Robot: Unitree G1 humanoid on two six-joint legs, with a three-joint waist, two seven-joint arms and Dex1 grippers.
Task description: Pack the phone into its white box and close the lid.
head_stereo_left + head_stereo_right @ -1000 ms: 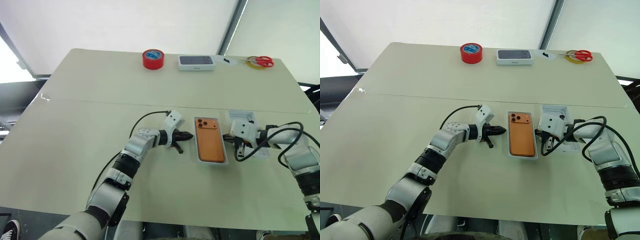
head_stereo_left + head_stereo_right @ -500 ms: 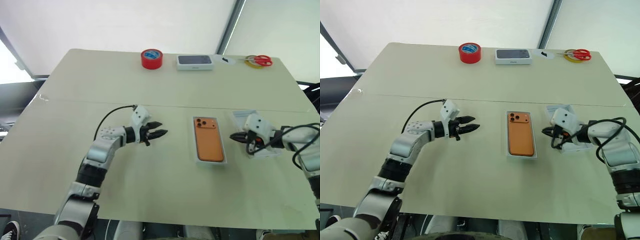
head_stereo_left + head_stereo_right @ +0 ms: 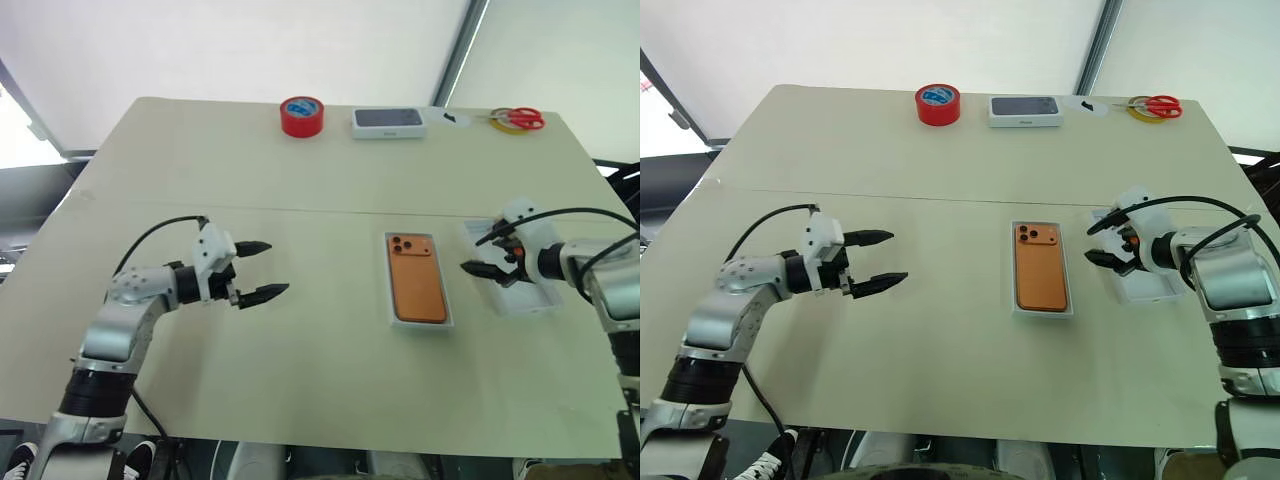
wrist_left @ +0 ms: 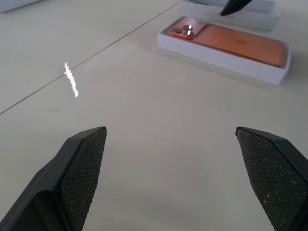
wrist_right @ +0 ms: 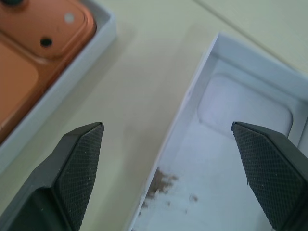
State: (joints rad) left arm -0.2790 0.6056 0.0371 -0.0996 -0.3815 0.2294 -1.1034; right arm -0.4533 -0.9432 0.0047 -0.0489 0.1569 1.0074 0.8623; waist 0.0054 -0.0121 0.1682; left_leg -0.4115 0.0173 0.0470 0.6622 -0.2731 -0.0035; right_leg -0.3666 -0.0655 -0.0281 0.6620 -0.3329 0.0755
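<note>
In the left eye view, the phone (image 3: 418, 289) lay camera side up inside the white box (image 3: 420, 323), which sat on the table (image 3: 300, 180) a little right of centre. Taking that box as the landmark, the lid (image 3: 528, 296) lay just to its right, inside facing up, apart from it. The right gripper (image 3: 484, 272) hung over the lid's near-left edge, between lid and box, with its fingers spread and nothing between them. The left gripper (image 3: 262, 268) was well to the left of the box, above bare table, its two black fingers wide apart and empty. Far behind the box, along the table's back edge, stood a roll of red tape (image 3: 302, 116), a dark-topped white box (image 3: 388, 122) and red-handled scissors (image 3: 520, 120).

The right eye view gave the same layout: the phone (image 3: 1041, 279) in its tray, the lid (image 3: 1148, 283) to the right of it, and both grippers standing open.

In the left wrist view, the left gripper's fingertips (image 4: 83, 159) stood far apart over plain tabletop. Beyond them lay the white box (image 4: 226, 61) with the orange phone (image 4: 232, 42) in it, lenses toward the farther end, and behind the box a black fingertip (image 4: 233, 6) of the other gripper over the lid's wall.

In the right wrist view, the right gripper's fingertips (image 5: 77, 159) were likewise spread. One stood on the box side of the lid's wall, the other over the lid's pale inside (image 5: 226, 159), which had a rounded recess and some brownish specks. A corner of the box with the phone's lens end (image 5: 43, 33) showed beside it.
</note>
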